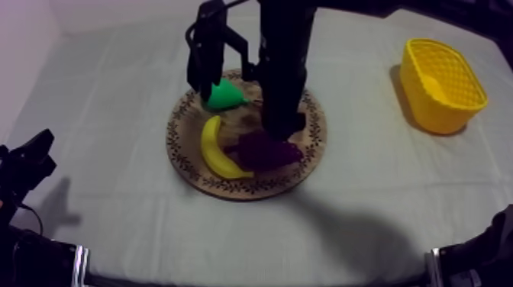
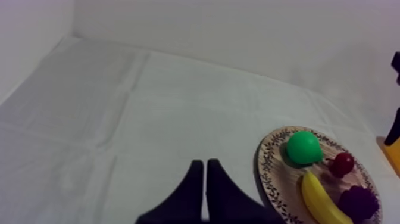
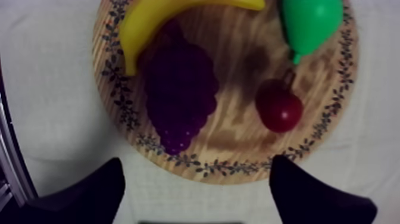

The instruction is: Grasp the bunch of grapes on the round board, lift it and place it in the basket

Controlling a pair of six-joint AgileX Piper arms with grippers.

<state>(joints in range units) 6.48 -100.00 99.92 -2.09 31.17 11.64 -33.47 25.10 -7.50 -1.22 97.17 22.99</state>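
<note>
Pickup not yet done: the dark purple bunch of grapes (image 3: 178, 95) lies on the round wooden board (image 3: 238, 149), against the yellow banana (image 3: 155, 18). Right gripper (image 3: 195, 179) hovers above, 2 fingers wide apart, empty; left gripper (image 2: 205, 179) closed, empty. Grasp and carry to the yellow basket (image 1: 439, 114) remain.

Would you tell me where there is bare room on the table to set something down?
The cloth is bare between the board and the basket, and also left of the board and on its near side. The board is crowded: banana touching grapes, pear and small red fruit close by, my right arm over it.
</note>
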